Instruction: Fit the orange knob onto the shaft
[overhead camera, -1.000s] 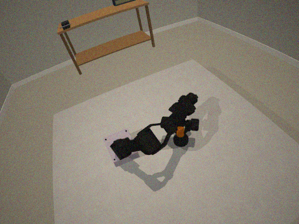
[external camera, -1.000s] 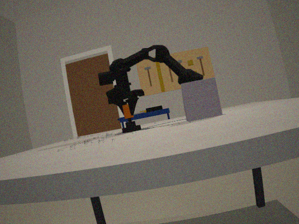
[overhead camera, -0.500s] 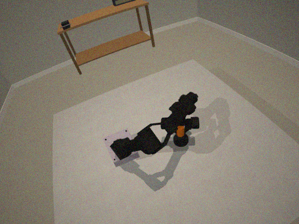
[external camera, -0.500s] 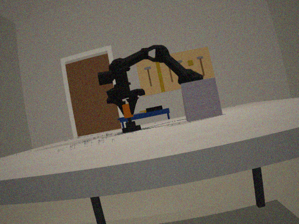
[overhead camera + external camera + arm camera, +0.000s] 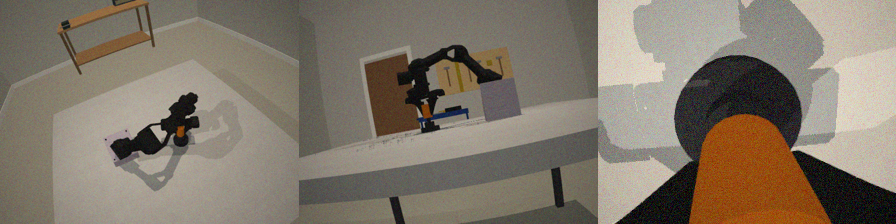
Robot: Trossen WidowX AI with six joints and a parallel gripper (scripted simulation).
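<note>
The orange knob (image 5: 180, 132) (image 5: 426, 111) (image 5: 748, 170) is upright between the fingers of my gripper (image 5: 180, 130) (image 5: 427, 113) (image 5: 745, 165), which is shut on it. The round dark pedestal (image 5: 180, 141) (image 5: 430, 129) (image 5: 690, 120) stands below, on the table. In the exterior view the knob's lower edge is above the pedestal, with a short dark piece of the shaft (image 5: 429, 120) showing between them. I cannot tell whether the knob's hole is over the shaft's tip or only resting on it. The flat sides are hidden. In the wrist view the knob covers the pedestal's near part.
The arm's base stands on a pale lilac block (image 5: 129, 133) (image 5: 501, 101) on the white table (image 5: 84, 179) (image 5: 457, 151). Arm shadows fall around the pedestal. A wooden shelf (image 5: 112, 48) and a blue bench (image 5: 450, 114) stand in the background, away from the table.
</note>
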